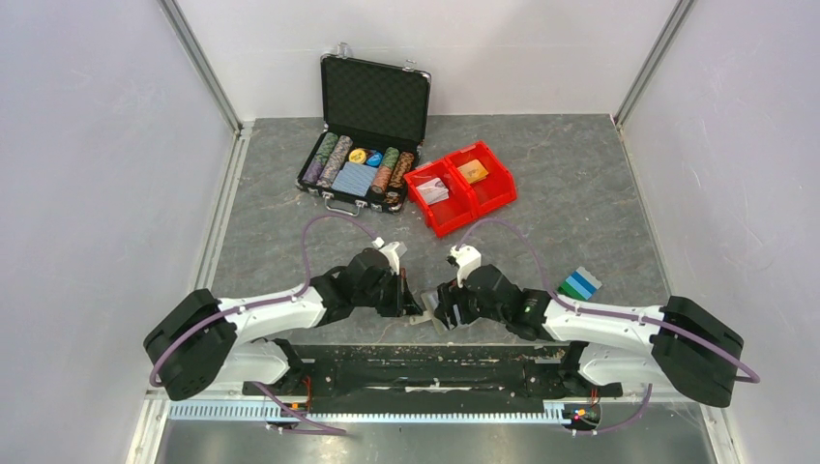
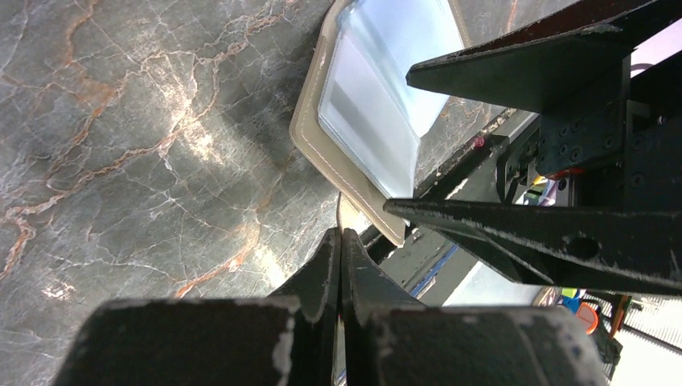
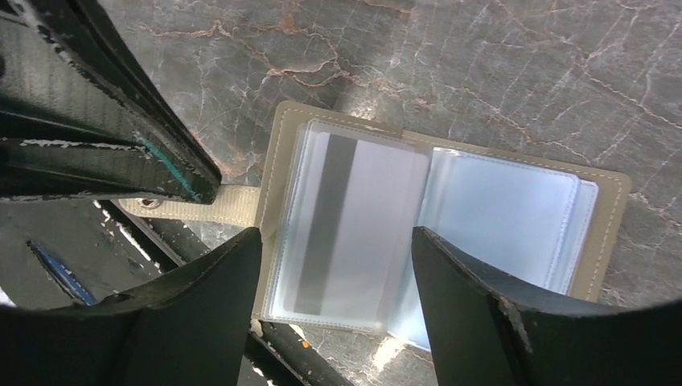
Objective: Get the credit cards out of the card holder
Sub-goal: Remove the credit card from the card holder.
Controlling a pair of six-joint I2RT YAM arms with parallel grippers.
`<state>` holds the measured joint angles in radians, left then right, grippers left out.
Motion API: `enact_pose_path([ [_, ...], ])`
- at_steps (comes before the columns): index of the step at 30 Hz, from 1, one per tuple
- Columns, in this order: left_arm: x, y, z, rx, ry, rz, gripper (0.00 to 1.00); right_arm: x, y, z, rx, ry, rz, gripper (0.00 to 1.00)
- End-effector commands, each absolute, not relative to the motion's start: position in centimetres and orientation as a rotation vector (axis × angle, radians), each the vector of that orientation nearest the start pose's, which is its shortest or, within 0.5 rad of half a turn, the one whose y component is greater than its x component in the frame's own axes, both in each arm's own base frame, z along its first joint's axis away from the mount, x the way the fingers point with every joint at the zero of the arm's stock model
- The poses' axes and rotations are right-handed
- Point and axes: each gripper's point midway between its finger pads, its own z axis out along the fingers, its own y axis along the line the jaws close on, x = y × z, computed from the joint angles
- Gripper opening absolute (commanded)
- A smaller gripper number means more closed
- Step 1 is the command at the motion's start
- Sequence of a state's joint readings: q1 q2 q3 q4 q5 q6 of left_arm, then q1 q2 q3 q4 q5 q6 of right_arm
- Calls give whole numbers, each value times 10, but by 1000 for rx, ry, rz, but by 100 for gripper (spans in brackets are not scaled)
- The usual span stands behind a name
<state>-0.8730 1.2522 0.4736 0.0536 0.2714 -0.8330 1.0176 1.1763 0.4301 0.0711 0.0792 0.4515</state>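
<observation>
The card holder (image 3: 283,129) lies open on the worktop (image 3: 499,72) at its near edge, between both arms. The left gripper (image 2: 340,233) is closed tight, apparently pinching the holder's strap (image 3: 233,203). The right gripper (image 3: 336,233) is nearer the sleeves. It hangs wide open and empty, its jaws either side of a sleeved credit card (image 3: 322,217) whose long axis runs back toward the wrist.

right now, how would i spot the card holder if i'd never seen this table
Look at the near edge of the grey marble table, between the left gripper and right gripper. The card holder lies open there like a little book. Unlike the black chip case, red bins and loose blue-green cards, it has a beige cover and clear plastic sleeves.
</observation>
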Motion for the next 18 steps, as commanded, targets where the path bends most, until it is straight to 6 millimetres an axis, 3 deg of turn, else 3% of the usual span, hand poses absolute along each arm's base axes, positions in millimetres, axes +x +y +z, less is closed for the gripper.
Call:
enact_pose_path([
  [1, 142, -293, 72, 232, 2506, -1144, 2, 176, 271, 64, -577, 2198, 638, 69],
  [12, 142, -287, 73, 220, 2501, -1115, 2, 183, 261, 69, -559, 2189, 564, 66],
  [18, 141, -286, 73, 222, 2503, -1115, 2, 173, 277, 77, -598, 2169, 688, 69],
])
